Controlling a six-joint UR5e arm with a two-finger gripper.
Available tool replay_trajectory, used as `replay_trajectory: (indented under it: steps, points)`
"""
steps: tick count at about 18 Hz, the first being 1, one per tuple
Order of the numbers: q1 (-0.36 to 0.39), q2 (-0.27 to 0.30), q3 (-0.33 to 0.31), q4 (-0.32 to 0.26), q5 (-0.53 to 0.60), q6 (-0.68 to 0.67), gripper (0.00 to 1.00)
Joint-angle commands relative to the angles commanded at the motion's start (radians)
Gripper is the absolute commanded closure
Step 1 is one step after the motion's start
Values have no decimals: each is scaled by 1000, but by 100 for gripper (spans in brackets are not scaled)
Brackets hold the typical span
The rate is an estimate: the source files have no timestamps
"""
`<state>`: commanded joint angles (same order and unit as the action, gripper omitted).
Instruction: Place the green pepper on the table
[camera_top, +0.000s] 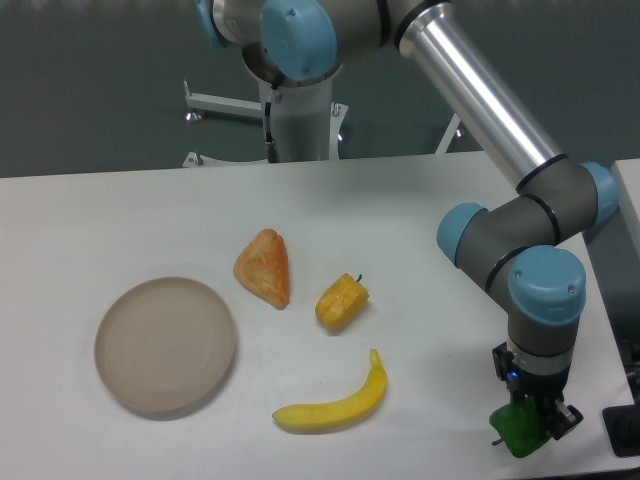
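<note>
The green pepper (519, 430) is glossy bright green and sits between the fingers of my gripper (528, 428) at the front right of the white table (120, 220). The gripper points down and is shut on the pepper, which is low, at or just above the tabletop near its front edge. I cannot tell whether the pepper touches the table. Part of the pepper is hidden by the fingers.
A round beige plate (166, 344) lies at the front left. An orange wedge-shaped toy (265, 267), a yellow-orange pepper (341, 301) and a yellow banana (336, 401) lie mid-table. A black block (626, 432) shows at the right edge.
</note>
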<state>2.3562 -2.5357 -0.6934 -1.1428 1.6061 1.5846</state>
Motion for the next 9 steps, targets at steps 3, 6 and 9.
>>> replay_trajectory:
  steps: [3, 6, 9]
  points:
    - [2, 6, -3, 0, -2, 0, 56]
    - [0, 6, -6, -2, -2, 0, 56]
    - [2, 6, -8, 0, -2, 0, 56]
